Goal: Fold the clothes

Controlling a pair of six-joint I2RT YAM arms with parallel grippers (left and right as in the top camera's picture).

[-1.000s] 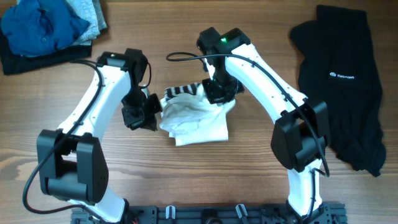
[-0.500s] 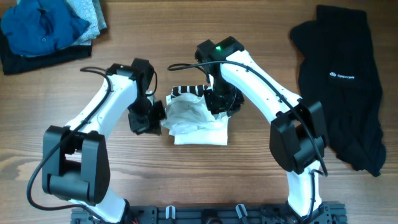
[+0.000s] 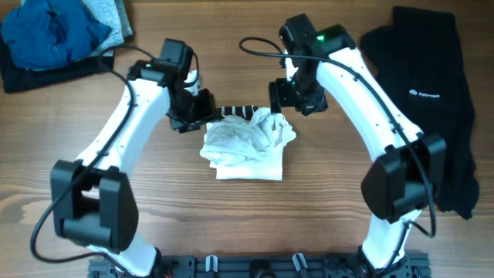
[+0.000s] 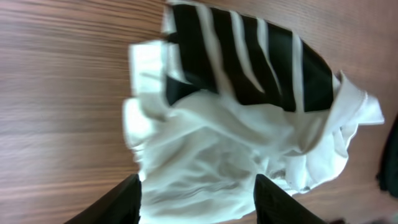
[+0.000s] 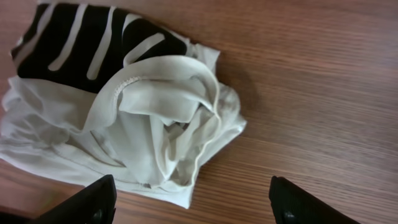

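**Shirt lies free on the worktop**

Left gripper, jaws apart, hangs at the shirt's far-left edge by the striped part. Right gripper, jaws wide, hangs just off the far-right corner. Neither holds the bunched fabric.

Both arms pull back toward the top of the frame. Left gripper now sits off the T-shirt's upper-left corner, right gripper off its upper right. Both jaws go from clamped to apart, fabric released. Striped part is uncovered at the bundle's top edge.
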